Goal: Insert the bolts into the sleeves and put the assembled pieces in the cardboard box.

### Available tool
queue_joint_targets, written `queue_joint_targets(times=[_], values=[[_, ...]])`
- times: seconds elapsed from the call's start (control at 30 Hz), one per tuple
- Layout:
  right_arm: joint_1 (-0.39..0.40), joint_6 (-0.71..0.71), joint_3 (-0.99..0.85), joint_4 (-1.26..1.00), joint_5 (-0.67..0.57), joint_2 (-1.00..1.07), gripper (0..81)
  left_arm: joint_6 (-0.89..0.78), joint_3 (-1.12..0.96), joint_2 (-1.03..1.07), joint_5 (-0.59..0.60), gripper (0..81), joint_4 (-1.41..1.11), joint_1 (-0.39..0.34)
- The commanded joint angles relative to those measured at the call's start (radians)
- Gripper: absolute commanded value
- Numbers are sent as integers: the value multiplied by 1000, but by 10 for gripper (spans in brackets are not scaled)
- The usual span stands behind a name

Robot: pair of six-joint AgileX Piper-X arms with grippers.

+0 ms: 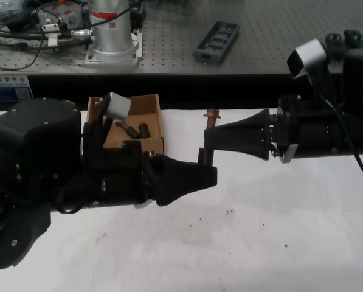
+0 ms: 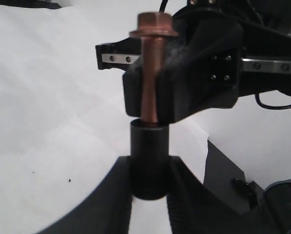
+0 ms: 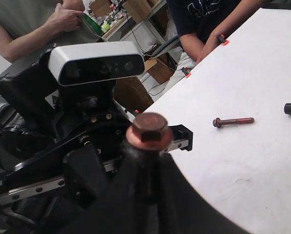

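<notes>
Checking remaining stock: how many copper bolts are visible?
2. One bolt sits in the right gripper, tip at the sleeve in the left gripper. A loose bolt lies on the white table. Pieces in the cardboard box may hide more.

The left arm's wrist camera (image 1: 115,105) hangs over the cardboard box (image 1: 148,109), blocking part of its opening. Free room lies over the white bench (image 1: 260,243) before both arms.
</notes>
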Motion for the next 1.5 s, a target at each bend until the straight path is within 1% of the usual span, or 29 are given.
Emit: queue_joint_targets(times=[0.0, 0.03, 0.07, 0.1, 0.13, 0.2, 0.23, 0.27, 0.3, 0.43, 0.53, 0.6, 0.7, 0.83, 0.93, 0.97, 1.07, 1.17, 1.37, 1.47], values=[[7, 20, 20, -37, -81, -4, 14, -30, -25, -15, -77, 6, -103, 7], [7, 41, 20, -69, -91, -4, 18, -30, -25, -15, -82, 6, -102, 7], [7, 66, 20, -108, -92, -4, 77, -30, -25, -15, -83, 6, -102, 7], [7, 100, 20, -150, -89, -4, 156, -30, -25, -15, -90, 6, -102, 7], [7, 149, 20, -195, -67, -4, 253, -30, -25, -15, -100, 6, -102, 7], [7, 232, 6, -220, 3, -8, 446, -30, -25, -15, -125, 6, -114, 7], [7, 264, -6, -217, 33, -13, 496, -30, -25, -15, -145, 6, -132, 7], [7, 274, -16, -220, 41, -18, 502, -30, -25, -15, -165, 6, -150, 7], [7, 272, -23, -228, 41, -23, 489, -30, -25, -15, -194, 6, -184, 7], [-2, 273, -26, -295, 48, -41, 404, -30, -31, -15, -306, 6, -297, 11], [-20, 282, -26, -289, 96, -45, 400, -41, -59, -15, -315, 6, -270, 29], [-33, 284, -20, -243, 145, -45, 400, -23, -91, -9, -324, 6, -200, 52], [-51, 284, 4, -142, 203, -45, 400, 44, -159, 25, -314, 6, -100, 114], [-54, 280, 54, -82, 195, -45, 400, 148, -292, 112, -298, 6, 14, 195], [-32, 280, 81, -82, 188, -45, 395, 205, -433, 206, -298, 6, 132, 239], [-23, 280, 86, -82, 188, -45, 380, 228, -484, 245, -296, 6, 171, 250], [-1, 280, 92, -90, 168, -45, 332, 276, -625, 360, -291, 6, 268, 265], [20, 280, 92, -97, 150, -45, 295, 326, -752, 460, -294, 6, 349, 266], [34, 277, 92, -97, 149, -45, 292, 393, -954, 631, -358, 6, 561, 269], [37, 277, 92, -97, 135, -45, 292, 456, -1008, 678, -431, 6, 634, 269]])
